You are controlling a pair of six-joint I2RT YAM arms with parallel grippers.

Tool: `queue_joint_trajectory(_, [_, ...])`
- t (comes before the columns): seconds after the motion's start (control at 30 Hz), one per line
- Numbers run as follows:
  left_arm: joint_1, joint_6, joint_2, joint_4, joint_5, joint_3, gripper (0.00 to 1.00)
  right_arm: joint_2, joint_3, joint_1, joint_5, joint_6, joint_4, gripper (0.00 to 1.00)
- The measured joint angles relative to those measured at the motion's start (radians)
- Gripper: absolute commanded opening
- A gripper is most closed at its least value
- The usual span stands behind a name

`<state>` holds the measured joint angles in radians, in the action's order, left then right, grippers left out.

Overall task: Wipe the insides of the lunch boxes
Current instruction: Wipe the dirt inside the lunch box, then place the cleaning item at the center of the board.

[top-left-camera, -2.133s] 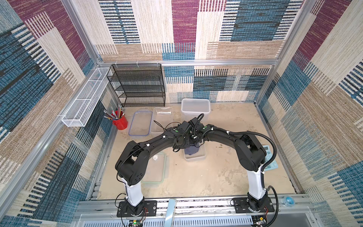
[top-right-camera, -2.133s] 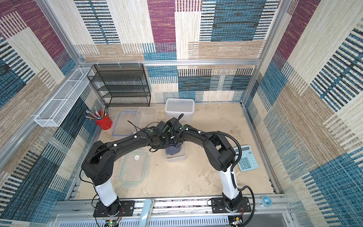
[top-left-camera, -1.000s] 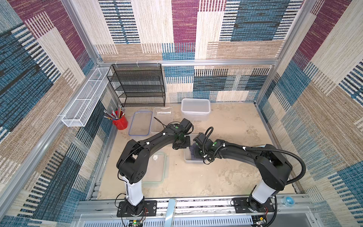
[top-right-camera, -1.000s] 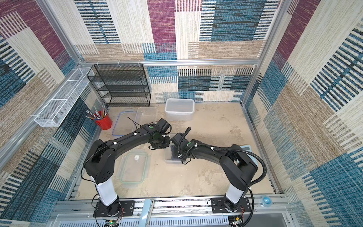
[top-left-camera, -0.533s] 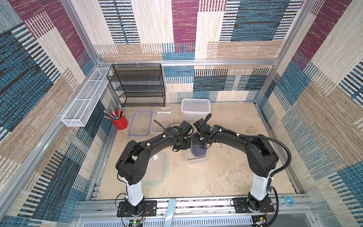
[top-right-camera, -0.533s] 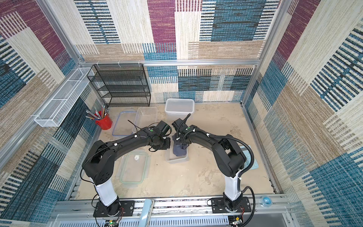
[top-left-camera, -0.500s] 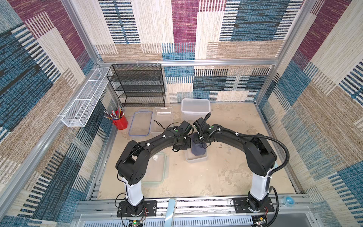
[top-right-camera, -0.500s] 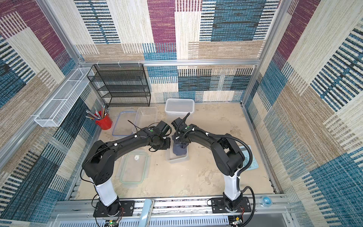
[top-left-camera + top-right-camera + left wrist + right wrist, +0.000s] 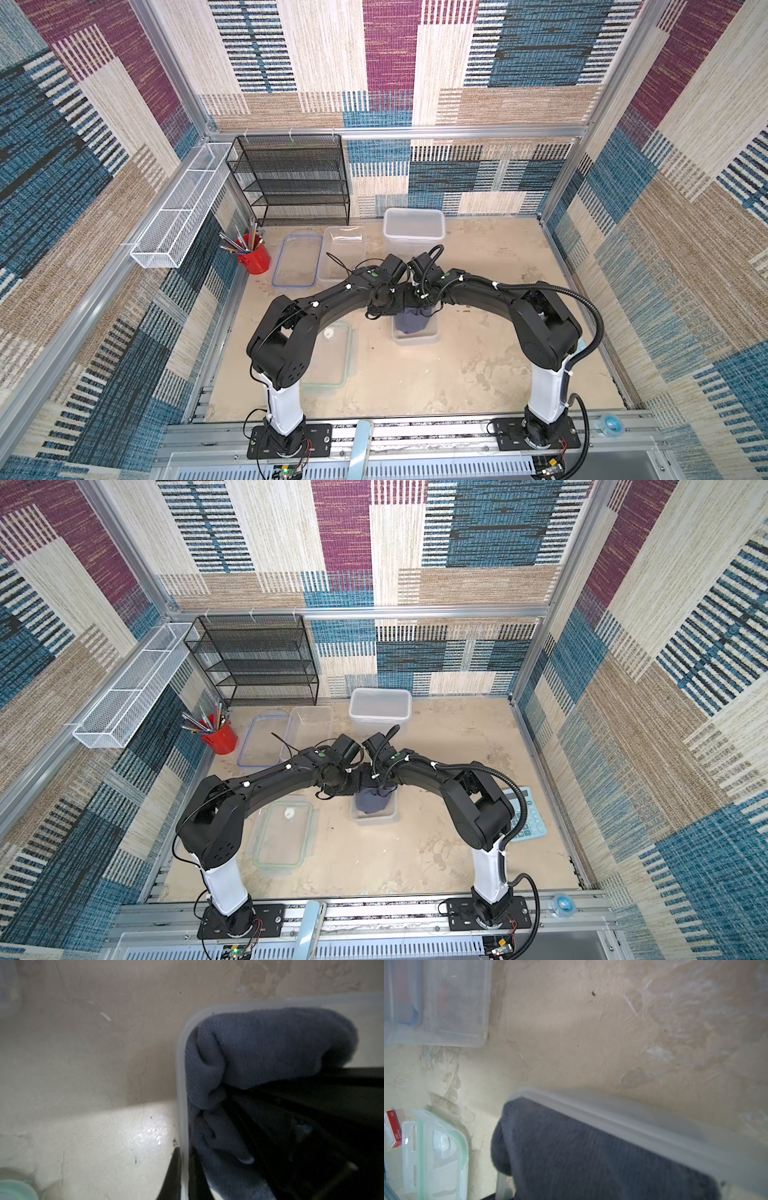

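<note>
The small lunch box point(image 9: 415, 337) stands mid-table, with the grey cloth point(image 9: 411, 323) bunched inside it. My left gripper point(image 9: 184, 1169) is shut on this box's side wall, one finger on each side of the frosted rim point(image 9: 179, 1084). From the right, my right gripper point(image 9: 419, 306) reaches down into the box, shut on the cloth point(image 9: 591, 1157), which hides its fingers. The deep frosted lunch box point(image 9: 413, 226) and the shallow clear lunch box point(image 9: 345, 251) stand at the back in both top views.
A blue-rimmed lid point(image 9: 297, 259) lies by the shallow box and a green-rimmed lid point(image 9: 332, 357) lies near the left arm. A red pencil cup point(image 9: 253, 258), a black mesh rack point(image 9: 291, 178) and a white wire basket point(image 9: 183, 203) line the back left. A calculator point(image 9: 525, 816) lies at the right.
My right gripper has dragged the cloth from the near end of the small box toward its far end. The left gripper has kept its hold on the wall.
</note>
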<state>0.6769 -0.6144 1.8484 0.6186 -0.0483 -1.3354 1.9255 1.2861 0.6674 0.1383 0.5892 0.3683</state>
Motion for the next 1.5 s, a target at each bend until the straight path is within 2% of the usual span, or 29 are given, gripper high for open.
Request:
queue_joint_trajectory(0.23, [0.000, -0.011, 0.011, 0.106, -0.005, -0.049, 0.00, -0.058, -0.106, 0.060, -0.019, 0.027, -0.014, 0.00])
queue_joint_trajectory(0.5, [0.002, 0.024, 0.043, 0.162, 0.020, -0.129, 0.00, -0.204, -0.253, 0.101, 0.015, 0.003, -0.011, 0.00])
queue_joint_trajectory(0.73, [0.000, 0.040, 0.059, 0.164, 0.043, -0.141, 0.00, -0.399, -0.218, 0.089, -0.090, 0.003, 0.077, 0.00])
queue_joint_trajectory(0.93, [0.000, 0.045, 0.060, 0.174, 0.068, -0.140, 0.00, -0.529, -0.132, 0.002, -0.198, -0.024, 0.146, 0.00])
queue_joint_trajectory(1.17, [0.000, 0.046, 0.082, 0.193, 0.081, -0.164, 0.00, -0.689, -0.106, -0.115, -0.299, -0.097, 0.243, 0.00])
queue_joint_trajectory(1.33, [-0.001, 0.046, 0.121, 0.201, 0.094, -0.212, 0.00, -0.794, -0.156, -0.192, -0.323, -0.128, 0.258, 0.00])
queue_joint_trajectory(1.5, [-0.001, 0.046, 0.148, 0.209, 0.094, -0.256, 0.00, -0.810, -0.265, -0.213, -0.285, -0.142, 0.246, 0.01])
